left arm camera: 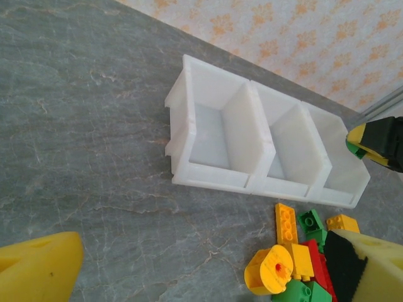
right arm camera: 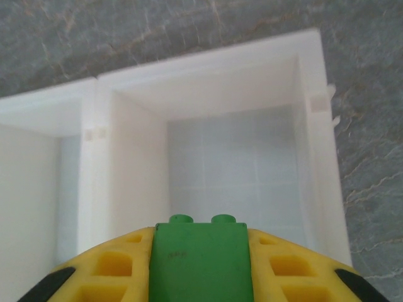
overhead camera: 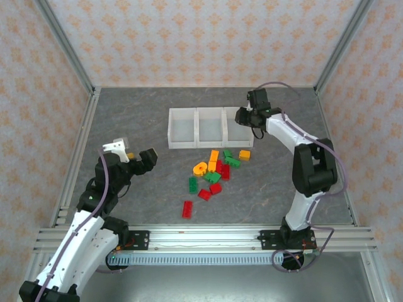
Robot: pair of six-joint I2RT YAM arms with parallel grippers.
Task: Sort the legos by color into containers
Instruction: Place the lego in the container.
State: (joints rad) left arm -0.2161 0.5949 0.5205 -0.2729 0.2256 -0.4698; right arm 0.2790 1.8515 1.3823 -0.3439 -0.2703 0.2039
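Green lego point(right arm camera: 201, 258) clamped in right gripper point(right arm camera: 201, 277) above rightmost container point(right arm camera: 208, 60)

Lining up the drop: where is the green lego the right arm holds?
The green lego is in the jaws of the right gripper, above the rightmost container in the top view, beyond the pile.

Scattered legos point(overhead camera: 212, 177) before white containers point(overhead camera: 196, 128)

The top camera looks down over the whole table point(overhead camera: 126, 119); both wrist cameras face the containers point(overhead camera: 196, 128), the right closest.
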